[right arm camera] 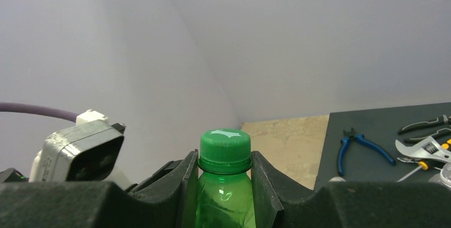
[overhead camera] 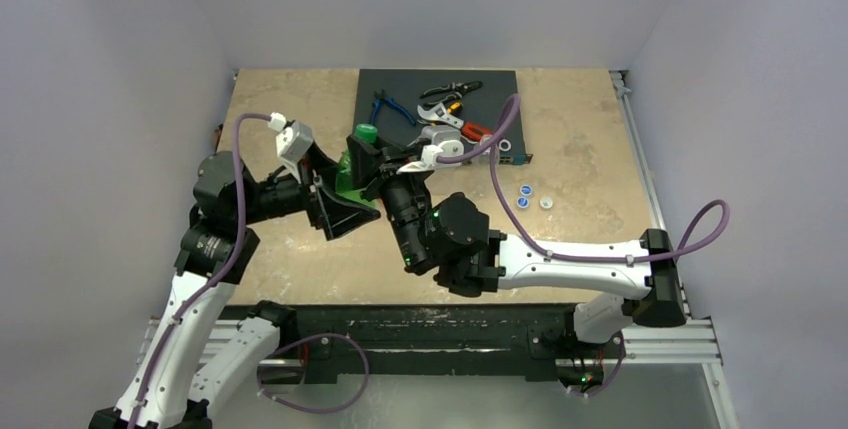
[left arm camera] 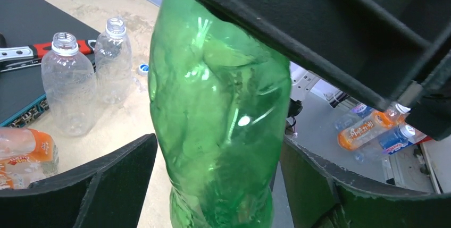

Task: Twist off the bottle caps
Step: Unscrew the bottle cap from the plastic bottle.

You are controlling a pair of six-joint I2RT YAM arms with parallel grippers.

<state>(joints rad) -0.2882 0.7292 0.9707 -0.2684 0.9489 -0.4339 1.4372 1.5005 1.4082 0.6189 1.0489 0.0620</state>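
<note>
1. The left gripper [left arm camera: 218, 145] straddles the crumpled green bottle [left arm camera: 218, 95]; whether it presses is unclear.
2. The right gripper [right arm camera: 224, 172] clamps the bottle's green cap [right arm camera: 225, 145].
3. Beside the bottle is an orange-labelled bottle [left arm camera: 29, 153], its writing unreadable.
4. To the bottle's right, three loose caps [overhead camera: 524, 190] lie on open table [overhead camera: 590, 129].
5. Beyond the bottle is a dark mat [overhead camera: 400, 89] with tools [overhead camera: 445, 99].

Your top external view: fixed high behind near edge, tilted down over whole tabletop [overhead camera: 290, 109], widest and farthest. Your left wrist view: very close on green bottle [left arm camera: 218, 111] body between own jaws, looking across tabletop toward clear bottles [left arm camera: 66, 87] and dark mat [left arm camera: 26, 31]. Your right wrist view: low, close behind green cap [right arm camera: 225, 145], facing back wall [right arm camera: 319, 36]. Shared: green bottle in all three; dark mat, blue pliers [right arm camera: 353, 137] in top and right wrist.
</note>
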